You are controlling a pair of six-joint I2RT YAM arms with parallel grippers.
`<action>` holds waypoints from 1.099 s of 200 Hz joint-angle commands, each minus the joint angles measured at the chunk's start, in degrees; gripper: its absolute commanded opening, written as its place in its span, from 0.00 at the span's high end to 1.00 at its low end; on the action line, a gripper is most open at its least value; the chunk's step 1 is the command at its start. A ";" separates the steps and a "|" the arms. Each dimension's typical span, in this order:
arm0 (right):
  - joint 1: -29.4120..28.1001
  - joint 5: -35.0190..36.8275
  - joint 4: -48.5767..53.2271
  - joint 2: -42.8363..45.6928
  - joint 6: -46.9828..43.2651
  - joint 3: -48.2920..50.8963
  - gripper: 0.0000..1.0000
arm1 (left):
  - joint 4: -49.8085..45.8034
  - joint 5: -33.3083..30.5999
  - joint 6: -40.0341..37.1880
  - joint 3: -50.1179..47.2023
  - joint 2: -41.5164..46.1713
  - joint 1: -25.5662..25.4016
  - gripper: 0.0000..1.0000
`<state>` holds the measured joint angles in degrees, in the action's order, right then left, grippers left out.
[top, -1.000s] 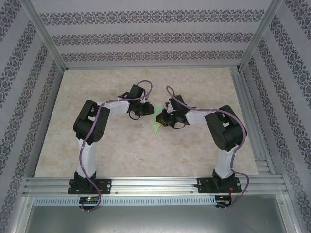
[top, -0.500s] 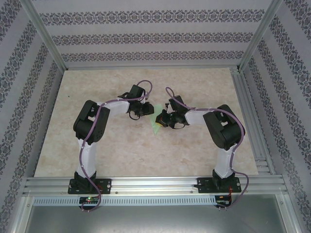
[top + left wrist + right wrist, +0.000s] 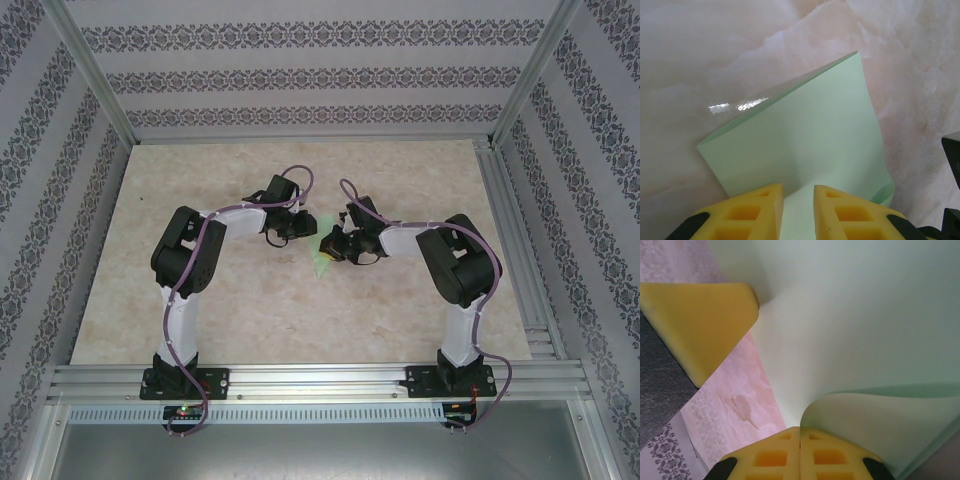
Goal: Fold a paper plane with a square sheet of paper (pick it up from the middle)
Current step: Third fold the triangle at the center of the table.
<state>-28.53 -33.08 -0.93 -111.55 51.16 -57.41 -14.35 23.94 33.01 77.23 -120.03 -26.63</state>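
Mint-green folded paper sheet [image 3: 322, 262] lies mid-table on the beige marbled tabletop [image 3: 200, 180] | top view: my grips are too small to read | right wrist view: my right gripper [image 3: 800, 432] is pressed together, pinching the sheet's curled edge | left wrist view: my left gripper [image 3: 797, 192] is narrowly parted, with the sheet showing in the gap

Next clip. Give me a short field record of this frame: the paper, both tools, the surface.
paper: pale green paper sheet, partly folded with a crease, one flap curling, mid-table
left tool: jaws slightly apart, sheet showing in the gap
right tool: shut, pinching the sheet's edge
surface: marbled table
plane: not yet formed
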 commanded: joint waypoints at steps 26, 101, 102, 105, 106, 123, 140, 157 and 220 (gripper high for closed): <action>-0.73 0.47 0.20 -0.21 -1.38 -1.22 0.93 | -0.50 0.71 -0.93 -1.56 -1.21 0.16 0.75; -0.94 0.12 2.91 0.21 -4.07 -1.48 0.92 | -0.52 0.60 -0.93 -1.56 -1.26 0.11 0.75; -0.92 0.16 2.88 0.20 -4.06 -1.48 0.92 | -0.51 0.59 -0.93 -1.56 -1.26 0.06 0.75; -0.91 0.20 2.96 0.19 -4.11 -1.57 0.92 | -0.51 0.58 -0.93 -1.57 -1.22 0.04 0.75; -0.91 0.21 2.96 0.19 -4.08 -1.61 0.92 | -0.50 0.62 -0.93 -1.56 -1.24 0.07 0.75; -0.91 0.59 3.23 -0.06 -4.14 -1.97 0.92 | -0.51 0.69 -0.93 -1.56 -1.22 0.11 0.75; -0.91 1.24 4.06 -0.33 -4.57 -2.47 0.91 | -0.70 0.70 -0.90 -1.56 -1.09 0.02 0.75; -0.91 1.79 4.71 -0.71 -4.75 -2.71 0.91 | -0.83 0.71 -0.85 -1.39 -0.91 0.08 0.75; -0.88 2.34 5.37 -1.61 -4.84 -2.27 0.90 | -0.95 0.84 -0.67 -1.13 0.11 0.09 0.74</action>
<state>-28.88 -32.53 3.20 -111.94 47.86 -59.00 -14.13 24.36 33.01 77.12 -120.03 -26.63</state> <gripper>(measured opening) 0.099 0.255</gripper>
